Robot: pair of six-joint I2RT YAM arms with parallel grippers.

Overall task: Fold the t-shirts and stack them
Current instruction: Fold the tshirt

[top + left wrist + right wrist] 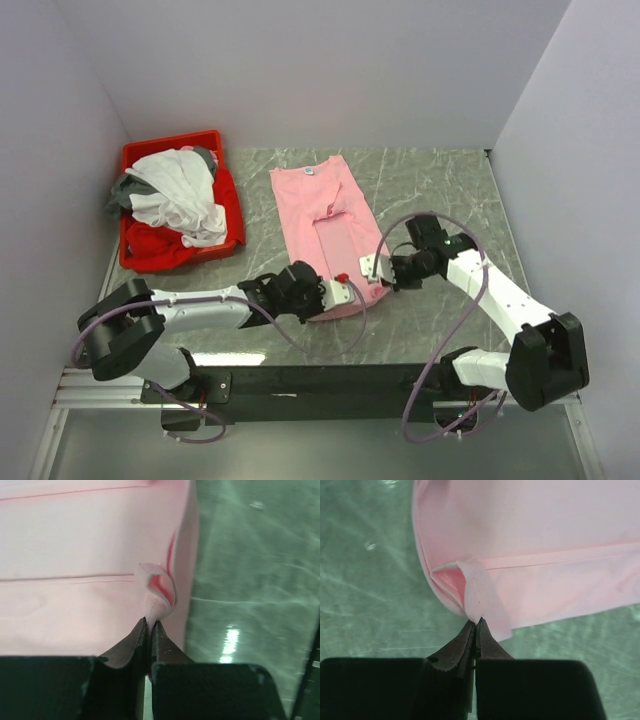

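Note:
A light pink t-shirt [325,220] lies lengthwise on the green marble table, sides folded in, neck label at the far end. My left gripper [343,291] is shut on a pinch of its near hem at the left corner; the fold of pink cloth [156,592] rises between the tips. My right gripper [372,268] is shut on the near right corner, where a bunched flap [476,597] stands up from the jaws. More t-shirts, white [180,195], grey and red [155,245], are heaped in the bin.
A red plastic bin [226,180] sits at the far left of the table [440,190]. White walls close in the back and both sides. The black rail holding the arm bases runs along the near edge.

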